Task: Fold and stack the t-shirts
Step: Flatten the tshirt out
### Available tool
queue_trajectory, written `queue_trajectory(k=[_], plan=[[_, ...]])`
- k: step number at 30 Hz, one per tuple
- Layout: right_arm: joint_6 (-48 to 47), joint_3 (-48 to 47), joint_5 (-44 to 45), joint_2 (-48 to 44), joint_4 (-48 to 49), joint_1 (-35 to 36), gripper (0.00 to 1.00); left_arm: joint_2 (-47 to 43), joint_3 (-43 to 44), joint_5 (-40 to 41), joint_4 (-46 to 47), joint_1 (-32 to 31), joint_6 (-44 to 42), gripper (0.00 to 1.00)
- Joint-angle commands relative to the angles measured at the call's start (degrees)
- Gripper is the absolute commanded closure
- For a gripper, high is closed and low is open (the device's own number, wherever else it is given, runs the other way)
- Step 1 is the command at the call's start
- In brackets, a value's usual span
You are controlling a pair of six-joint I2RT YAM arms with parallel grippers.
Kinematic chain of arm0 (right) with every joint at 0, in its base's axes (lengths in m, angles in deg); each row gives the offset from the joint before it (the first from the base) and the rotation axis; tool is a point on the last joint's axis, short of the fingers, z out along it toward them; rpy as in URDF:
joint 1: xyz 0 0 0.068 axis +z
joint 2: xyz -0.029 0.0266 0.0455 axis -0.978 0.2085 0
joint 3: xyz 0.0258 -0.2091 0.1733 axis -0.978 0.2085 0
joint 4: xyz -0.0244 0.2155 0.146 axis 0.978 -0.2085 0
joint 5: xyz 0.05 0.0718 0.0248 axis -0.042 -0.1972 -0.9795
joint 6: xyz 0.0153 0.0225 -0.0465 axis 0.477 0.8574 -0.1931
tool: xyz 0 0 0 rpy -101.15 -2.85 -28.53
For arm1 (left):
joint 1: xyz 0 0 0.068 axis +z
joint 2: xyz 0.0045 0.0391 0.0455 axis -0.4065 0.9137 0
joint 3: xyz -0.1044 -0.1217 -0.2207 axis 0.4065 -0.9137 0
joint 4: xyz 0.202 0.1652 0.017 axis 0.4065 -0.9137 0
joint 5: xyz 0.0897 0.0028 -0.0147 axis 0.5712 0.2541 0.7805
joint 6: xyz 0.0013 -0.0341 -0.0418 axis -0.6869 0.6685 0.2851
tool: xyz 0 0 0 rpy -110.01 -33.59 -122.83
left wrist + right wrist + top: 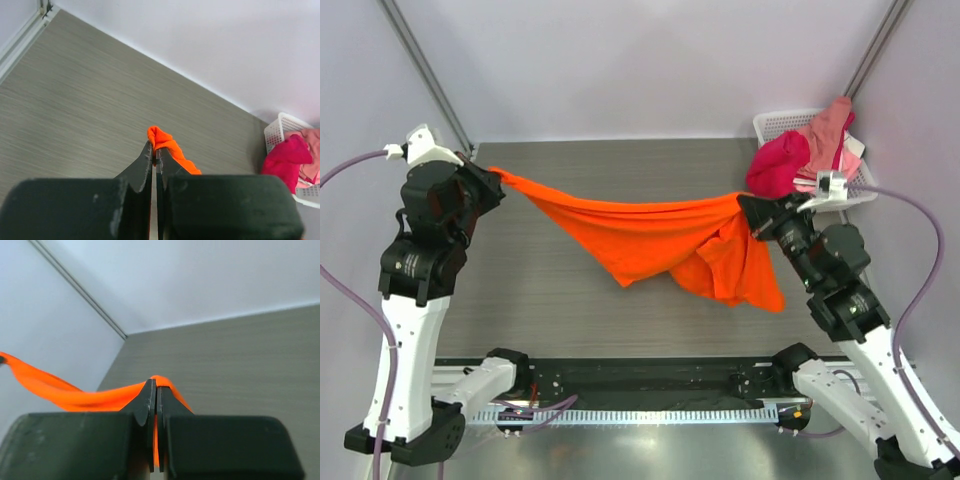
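1. The left pincer is shut tight on one end of the orange t-shirt. A little bunch of orange cloth pokes out just past its tips.
2. The shirt hangs in the air between the two pincers, like washing on a line. I think this is the step of opening the shirt out. No fold is made yet.
3. The next move, I think, is to let go of the shirt with both pincers and then grip it again. The cloth needs to be pulled tight when it is laid down, or it will bunch up.
4. The long way of the shirt runs side to side, from the left pincer across to the right pincer. Its top edge is pulled almost straight. The rest sags below both pincers, and I cannot tell if the lowest part touches the table.
5. A loose flap, maybe a sleeve, hangs down close to the right pincer. I cannot tell which end is the neck and which is the bottom hem.
6. The right pincer is shut tight on the other end of the shirt.
7. Just behind the right pincer is a white basket. It holds a magenta t-shirt and some pink t-shirts, so more shirts wait to be folded.
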Motion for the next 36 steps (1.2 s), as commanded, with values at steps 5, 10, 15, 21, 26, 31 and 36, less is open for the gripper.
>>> queue_trajectory(k=[5, 10, 15, 21, 26, 31, 36], plan=[[-0.58, -15.91, -13.62, 31.05, 4.73, -0.32, 0.99, 11.44, -5.4, -0.46, 6.82, 5.6, 8.33, 1.0], [2.76, -27.07, -12.15, 48.38, 3.53, -0.85, 0.18, 26.81, 1.6, 0.41, 7.73, 7.11, 13.09, 0.58], [3.12, -19.65, -11.09, 46.03, 1.41, -0.84, 0.21, 31.59, 3.94, -0.47, 2.96, 6.06, 10.99, 0.0], [7.23, 1.43, -10.29, 33.9, 6.06, -0.67, 0.4, 16.22, -22.31, 0.24, 17.98, 4.74, 14.57, 0.0], [8.91, 8.51, -12.39, 31.95, 6.24, 0.03, 0.46, 5.5, -36.23, -5.55, 27.38, 4.82, 17.57, 0.0], [9.62, 12.11, -13.63, 36.34, 8.69, 1.44, 0.49, -0.41, -49.08, -9.08, 40.39, 4.91, 18.54, 0.0], [11.02, 12.73, -15.65, 42.58, 12.04, 1.7, 0.53, 2.56, -46.46, -7.06, 32.61, 4.91, 17.05, 0.0]])
